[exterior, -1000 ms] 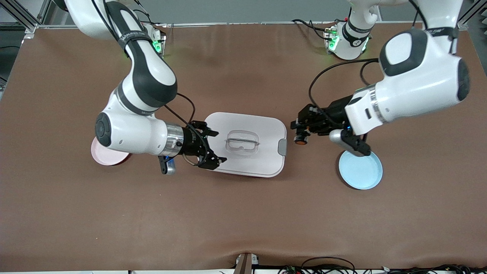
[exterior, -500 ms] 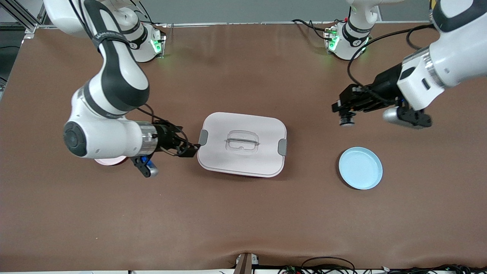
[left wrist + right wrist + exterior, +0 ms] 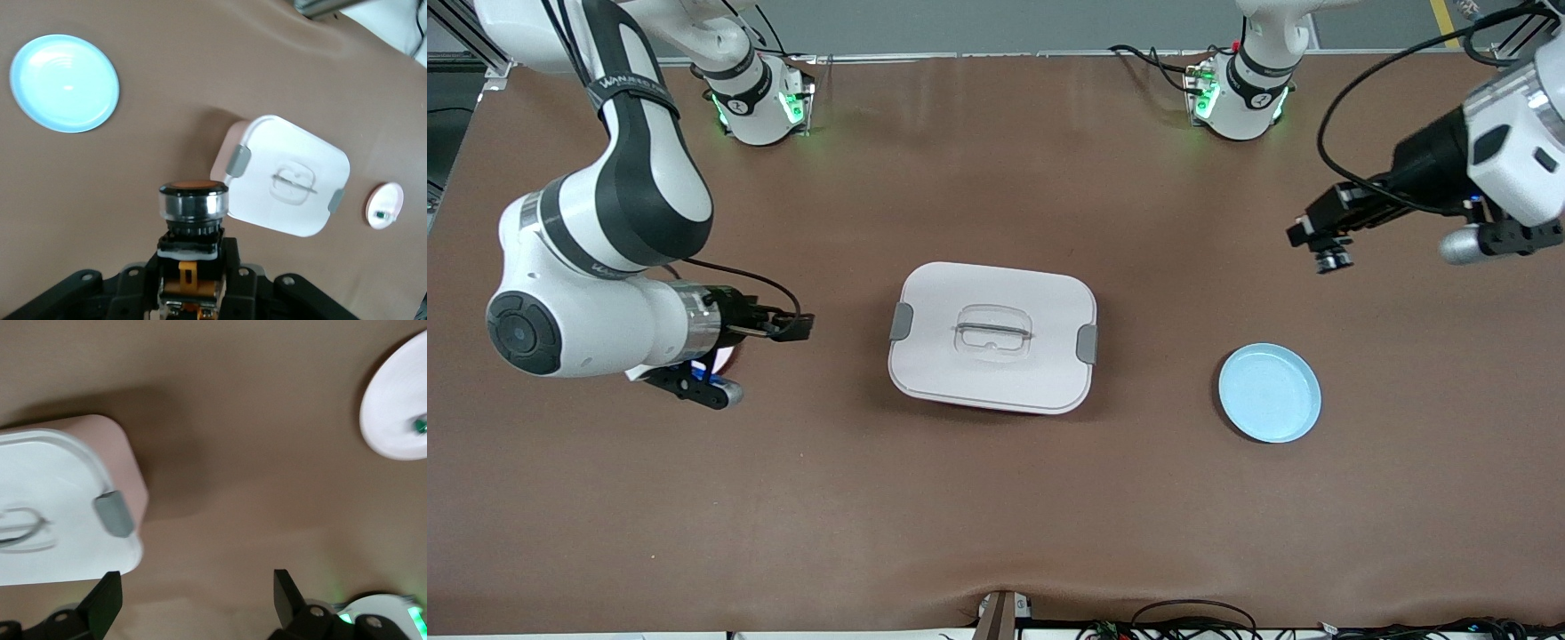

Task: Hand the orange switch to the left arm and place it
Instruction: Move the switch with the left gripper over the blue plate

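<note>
While both arms have drawn back from the box (image 3: 992, 336), left end effector (image 3: 1323, 253) gripping orange switch (image 3: 193, 205), right end effector (image 3: 787, 326) wide, empty

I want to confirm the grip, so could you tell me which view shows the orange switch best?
The left wrist view: the orange switch fills the foreground, clamped in the left hand. The front view shows it only as a small dark shape at that hand's tip. The right wrist view does not show it.

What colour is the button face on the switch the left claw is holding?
Orange: the switch has a round orange face on a black body, clearest in the left wrist view, clamped in the left claw.
</note>
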Robot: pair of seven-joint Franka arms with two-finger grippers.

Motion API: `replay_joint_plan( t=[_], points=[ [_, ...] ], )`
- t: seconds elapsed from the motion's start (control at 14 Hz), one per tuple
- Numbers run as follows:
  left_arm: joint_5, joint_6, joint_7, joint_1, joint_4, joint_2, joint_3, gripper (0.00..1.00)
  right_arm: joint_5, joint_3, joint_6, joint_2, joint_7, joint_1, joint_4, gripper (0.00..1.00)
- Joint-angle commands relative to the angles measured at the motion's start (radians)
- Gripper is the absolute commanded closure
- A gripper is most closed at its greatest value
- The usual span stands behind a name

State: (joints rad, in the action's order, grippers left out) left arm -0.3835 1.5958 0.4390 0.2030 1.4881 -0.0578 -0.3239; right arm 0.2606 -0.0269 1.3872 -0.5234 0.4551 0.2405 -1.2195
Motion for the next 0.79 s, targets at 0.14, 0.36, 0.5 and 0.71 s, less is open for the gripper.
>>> replay_joint_plan(
  t=[0.14,0.36,0.5,0.71],
  points=[
    [0.093,-0.013,0.296,0.102,0.009,-0.042,-0.007,1.00,-0.106,0.015,-0.020,0.031,-0.320,-0.108,-0.005,0.00],
    [0.239,-0.010,0.441,0.096,0.012,-0.091,-0.017,1.00,-0.136,0.015,-0.059,0.034,-0.387,-0.176,-0.005,0.00],
    [0.288,0.009,0.548,0.096,0.015,-0.122,-0.017,1.00,-0.226,0.016,-0.083,0.037,-0.408,-0.178,-0.005,0.00],
    [0.365,0.111,0.708,0.092,0.076,-0.148,-0.020,1.00,-0.282,0.012,-0.109,0.039,-0.407,-0.184,-0.005,0.00]
  ],
)
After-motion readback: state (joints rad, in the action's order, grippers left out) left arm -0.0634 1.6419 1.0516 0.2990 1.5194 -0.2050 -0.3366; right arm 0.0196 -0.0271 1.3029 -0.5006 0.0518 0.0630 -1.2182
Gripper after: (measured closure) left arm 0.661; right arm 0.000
